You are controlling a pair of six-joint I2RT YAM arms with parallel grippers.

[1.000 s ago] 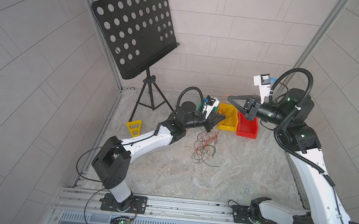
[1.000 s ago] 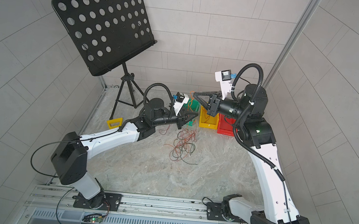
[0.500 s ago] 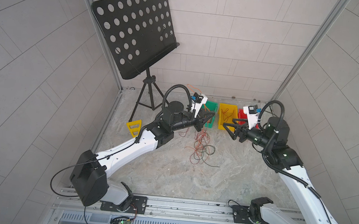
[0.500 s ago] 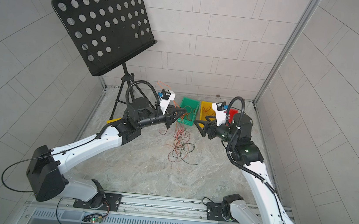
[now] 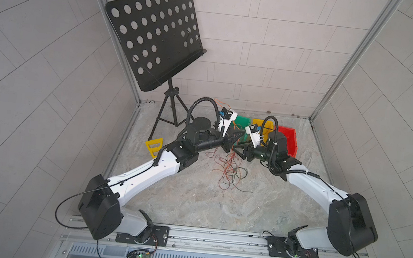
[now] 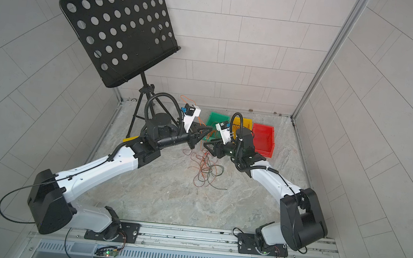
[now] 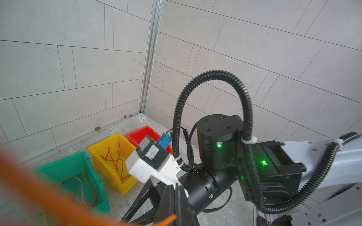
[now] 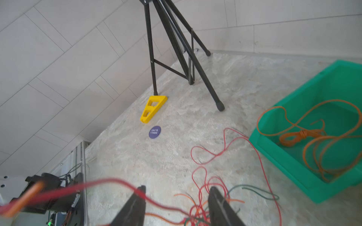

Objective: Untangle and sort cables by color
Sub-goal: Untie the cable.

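Toward the back of the pale marbled bench (image 5: 192,206), just in front of a row of three open bins, the loose tangle of thin red, orange and black cables (image 5: 229,171) is spread, with both arms brought together above its far edge. The left tool (image 6: 206,131) is seen pressed together on a thin orange cable (image 7: 166,219), whose free length is looped up past the wrist camera and is blurred in the left wrist view. The right tool (image 8: 177,188) is held spread just above the knotted part of the pile, and a red strand (image 8: 109,180) is seen crossing the gap between its fingers (image 8: 135,207); whether that strand is touched cannot be told. Orange cables are already laid in the green plastic bin (image 8: 293,156), and a reddish one in the yellow plastic bin (image 7: 109,172).

The step in hand is judged to be the freeing of the pinched orange cable from the pile. It is best done if the right tool is lowered onto the knot and closed on the red and black strands only, so that the pile is pinned to the bench while the orange cable is drawn out slowly and along its own length. A sideways jerk is to be avoided, since the whole light tangle would likely be dragged along. Once free, the cable should be carried over the green plastic bin before the left tool is opened.
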